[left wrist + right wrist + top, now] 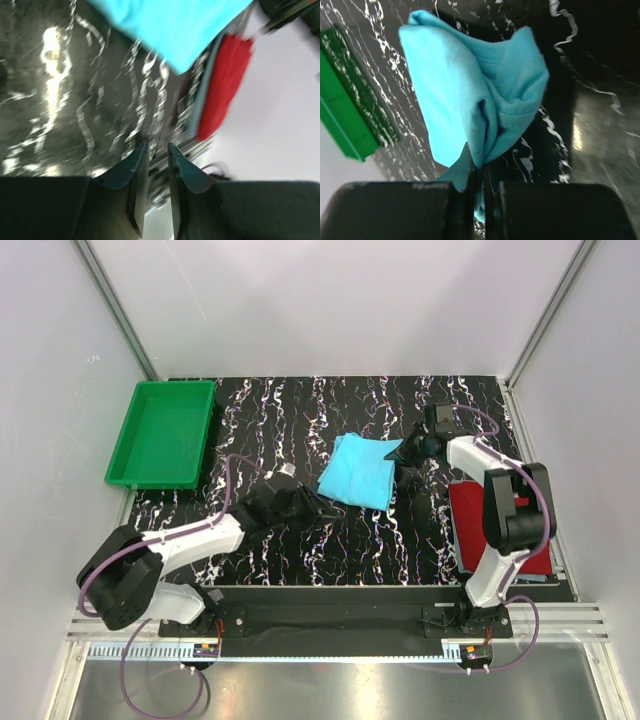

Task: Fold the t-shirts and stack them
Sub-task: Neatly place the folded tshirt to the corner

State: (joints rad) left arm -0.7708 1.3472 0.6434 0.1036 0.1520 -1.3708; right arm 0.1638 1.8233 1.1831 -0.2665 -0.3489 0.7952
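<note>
Near the middle of the black, white-veined worktop [350, 550], a little to the right: the turquoise tee [358, 472], folded to a rough rectangle and lying slanted. Resting mostly flat in the top view, with the right side bunched up.

Clamped on that right side: the right hand [477, 183], both fingers pressed together on a thick fold of the cloth. In the right wrist view, loose turquoise folds spreading out in front of the fingers, with dark worktop behind.

At the right edge of the worktop: the red tee [466, 512], a flat folded rectangle. Partly hidden under the right arm in the top view. Near the turquoise tee but not touching it, with a strip of bare worktop between.

Just beside the lower left corner of the turquoise tee: the left hand [156, 146]. Fingers standing a little apart, with the worktop's edge and the pale area beyond it seen through the narrow gap. Cannot tell for sure from the top view whether touching the cloth or not. Left wrist view blurred, but readable enough: turquoise cloth at the top, red cloth to the right, both beyond the fingertips.

At the far left corner: the green tray [165, 430], well apart from both tees and both hands.
</note>
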